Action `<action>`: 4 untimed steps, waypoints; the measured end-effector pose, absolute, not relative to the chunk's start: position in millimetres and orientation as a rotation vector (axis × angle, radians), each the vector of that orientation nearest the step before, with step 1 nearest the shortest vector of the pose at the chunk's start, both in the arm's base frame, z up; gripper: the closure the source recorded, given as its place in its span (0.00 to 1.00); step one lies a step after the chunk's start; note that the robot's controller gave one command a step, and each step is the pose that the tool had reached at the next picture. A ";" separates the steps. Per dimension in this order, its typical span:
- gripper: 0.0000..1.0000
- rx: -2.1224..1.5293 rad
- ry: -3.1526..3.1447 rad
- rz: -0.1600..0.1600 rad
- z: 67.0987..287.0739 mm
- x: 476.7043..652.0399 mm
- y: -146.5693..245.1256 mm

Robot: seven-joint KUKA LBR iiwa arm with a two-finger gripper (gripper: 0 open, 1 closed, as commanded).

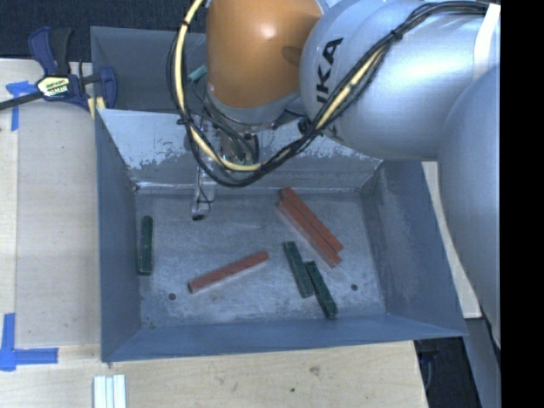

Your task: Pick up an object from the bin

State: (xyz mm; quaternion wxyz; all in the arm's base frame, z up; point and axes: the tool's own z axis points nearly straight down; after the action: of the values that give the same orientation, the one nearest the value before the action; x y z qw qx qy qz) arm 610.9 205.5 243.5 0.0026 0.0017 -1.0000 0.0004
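While the tool [201, 204] hangs low near the back wall of the bin [115, 228], over bare floor, nothing is seen in it; wide or narrow cannot be told.

Nearest things: dark green stick [145, 245] along the left wall; reddish-brown stick [228, 273] lying alone mid-floor. Stacked brown bars [310, 225] and a pair of green sticks [308, 279] lie further right.

Judgement: the lone reddish-brown stick is the easiest pick. Centre over its middle, turn the tool to close across its narrow width, and descend straight, clear of the walls.
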 end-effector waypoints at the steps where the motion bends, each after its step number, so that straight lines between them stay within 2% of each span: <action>1: 0.00 0.001 -3.145 -0.002 248.9 612.6 204.5; 2: 0.00 -0.113 -3.146 -0.004 195.7 612.5 175.3; 3: 0.00 -0.116 -3.144 0.001 124.3 587.2 212.4; 4: 0.00 -0.080 -3.142 -0.004 115.1 579.8 165.8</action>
State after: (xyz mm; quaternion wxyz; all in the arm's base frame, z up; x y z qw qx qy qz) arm 579.8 165.8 115.1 -0.0005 -0.0256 -0.9997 -0.0013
